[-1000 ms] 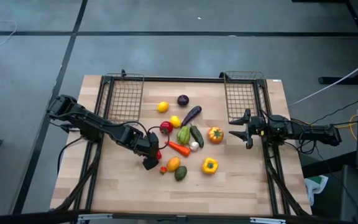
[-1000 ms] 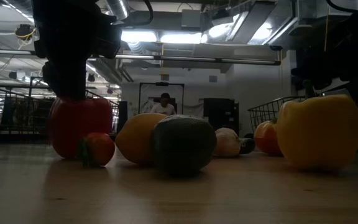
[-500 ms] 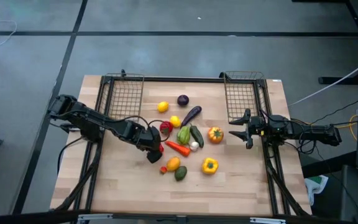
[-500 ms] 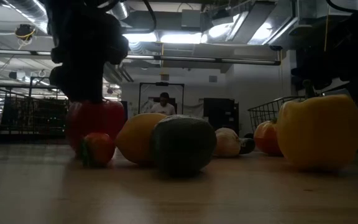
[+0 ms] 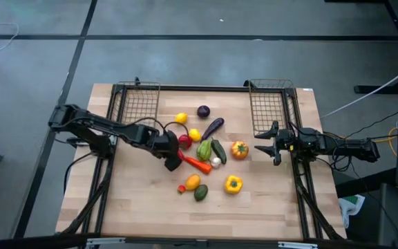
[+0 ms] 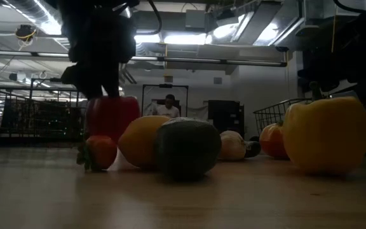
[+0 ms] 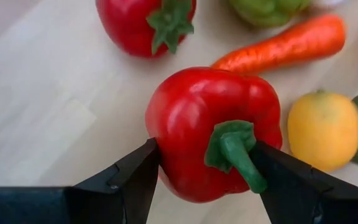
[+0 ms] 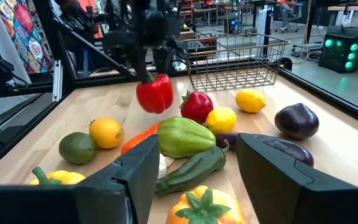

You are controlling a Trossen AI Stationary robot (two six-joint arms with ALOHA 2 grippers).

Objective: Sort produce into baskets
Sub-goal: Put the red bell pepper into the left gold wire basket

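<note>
My left gripper (image 5: 173, 161) is shut on a red pepper (image 7: 213, 130) above the table's middle; the pepper also shows in the right wrist view (image 8: 155, 93) and the low view (image 6: 112, 117). Below and around it lie a red tomato (image 7: 145, 25), a carrot (image 7: 284, 43), an orange-yellow fruit (image 5: 193, 182), an avocado (image 5: 200, 193) and a tiny tomato (image 5: 182, 187). My right gripper (image 5: 275, 142) is open and empty near the right basket (image 5: 270, 104). The left basket (image 5: 138, 107) stands at the far left. My left gripper pinches the red pepper between its two fingers, on two opposite sides of its body (image 7: 160, 146) near the stem end. The fingers come from above, pointing down. The pepper hangs stem up, clear of the table.
Toward the right of the heap lie a green pepper (image 5: 204, 149), a cucumber (image 5: 218, 151), an orange pepper (image 5: 239, 149) and a yellow pepper (image 5: 233, 184). Two lemons (image 5: 180, 118), an eggplant (image 5: 212, 127) and a dark purple round fruit (image 5: 204, 111) lie farther back. Bare wood lies along the near edge.
My left gripper has gone up and toward the table's far edge and a little right, still shut on the red pepper. The pepper stood on the table beside the tomato and now hangs clear above it.
</note>
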